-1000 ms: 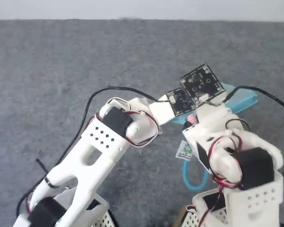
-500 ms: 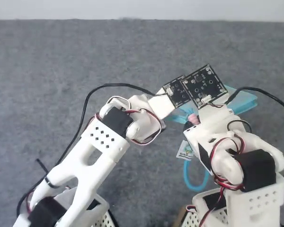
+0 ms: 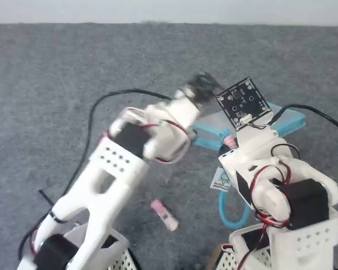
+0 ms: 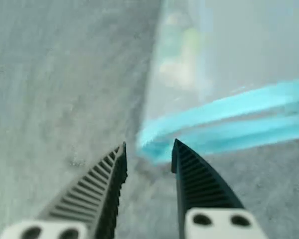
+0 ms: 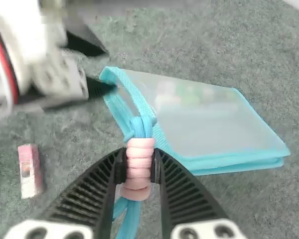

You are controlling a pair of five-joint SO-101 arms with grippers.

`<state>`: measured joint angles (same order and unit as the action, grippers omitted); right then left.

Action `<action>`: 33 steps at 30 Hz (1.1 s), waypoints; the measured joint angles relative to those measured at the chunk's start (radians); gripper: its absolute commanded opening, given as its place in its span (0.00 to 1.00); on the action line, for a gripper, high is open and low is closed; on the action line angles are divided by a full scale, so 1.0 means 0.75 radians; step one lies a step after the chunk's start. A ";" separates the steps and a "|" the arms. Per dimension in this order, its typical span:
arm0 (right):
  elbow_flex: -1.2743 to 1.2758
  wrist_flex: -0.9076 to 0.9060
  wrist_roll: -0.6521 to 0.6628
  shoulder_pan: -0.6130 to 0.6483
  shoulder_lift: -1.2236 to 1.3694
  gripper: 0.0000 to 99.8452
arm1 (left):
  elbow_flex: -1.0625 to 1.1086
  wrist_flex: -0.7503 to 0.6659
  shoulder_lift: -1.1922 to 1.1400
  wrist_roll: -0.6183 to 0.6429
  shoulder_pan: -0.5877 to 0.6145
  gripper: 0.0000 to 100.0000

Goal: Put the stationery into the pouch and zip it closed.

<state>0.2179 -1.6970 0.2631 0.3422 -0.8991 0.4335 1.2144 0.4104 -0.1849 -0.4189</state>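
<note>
Clamping a pink ribbed pull (image 5: pixel 138 174) between its fingers, the right pincer (image 5: pixel 138 152) sat at one end of the pouch (image 5: pixel 209 124), a clear bag with teal edging that was held up off the grey desk (image 3: pixel 73 73) at that end, right of centre in the high frame. The left pincer (image 4: pixel 149 145) hung just beside the pouch's teal corner, fingers apart with nothing between them. A small pink eraser (image 3: pixel 164 215) lay on the desk at lower centre, well apart from the pouch, and a teal cord (image 3: pixel 230 209) looped near the right arm's base.
</note>
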 measured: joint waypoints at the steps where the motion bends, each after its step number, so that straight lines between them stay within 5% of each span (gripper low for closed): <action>1: 0.020 0.000 0.000 0.000 0.000 0.01 | 0.002 0.043 0.000 -0.004 0.047 0.14; 7: 0.143 0.037 0.012 0.010 0.000 0.01 | 0.262 0.262 0.016 -0.403 0.127 0.14; 13: 0.313 0.137 0.068 0.010 0.000 0.01 | 0.497 0.288 0.016 -0.839 0.094 0.14; 21: 0.331 0.180 0.080 -0.151 0.000 0.01 | 0.659 0.117 0.016 -1.037 -0.198 0.14; 33: 0.331 0.215 0.137 -0.272 0.000 0.01 | 0.849 -0.010 0.039 -1.262 -0.286 0.14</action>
<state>0.4664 -1.5359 0.3659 0.1381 -0.8991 1.0702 1.2068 0.4396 -1.1316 -0.6337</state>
